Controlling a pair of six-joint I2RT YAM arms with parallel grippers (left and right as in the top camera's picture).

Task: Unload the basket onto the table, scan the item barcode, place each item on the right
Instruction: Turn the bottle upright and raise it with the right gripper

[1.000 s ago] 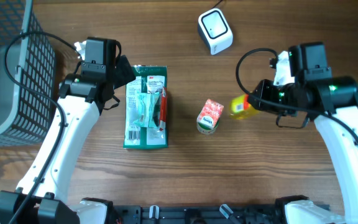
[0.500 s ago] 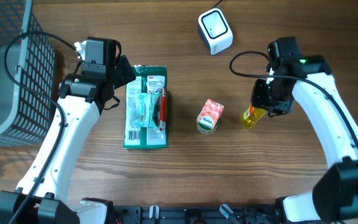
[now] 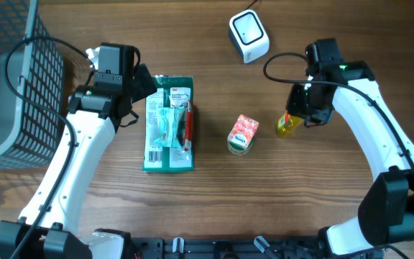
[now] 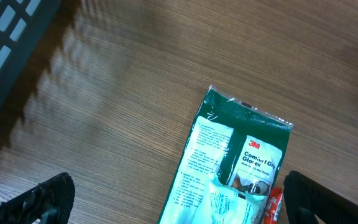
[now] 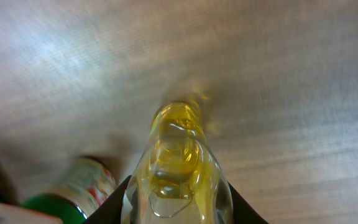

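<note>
Yellow bottle (image 3: 284, 126) clamped in my right fingers (image 5: 118, 210), near but short of the scanner (image 3: 249, 36).
No scan yet; my left fingers (image 4: 42, 200) hang wide apart, empty.

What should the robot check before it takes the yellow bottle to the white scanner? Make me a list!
1. The yellow bottle is clamped in the right gripper: ok.
2. Barcode turned toward the scanner: cannot tell, no barcode shows.
3. Nothing lying between bottle and scanner: ok.
4. Bottle apart from the small carton: ok.
5. The left gripper is open, far off over the glove pack: ok.
</note>
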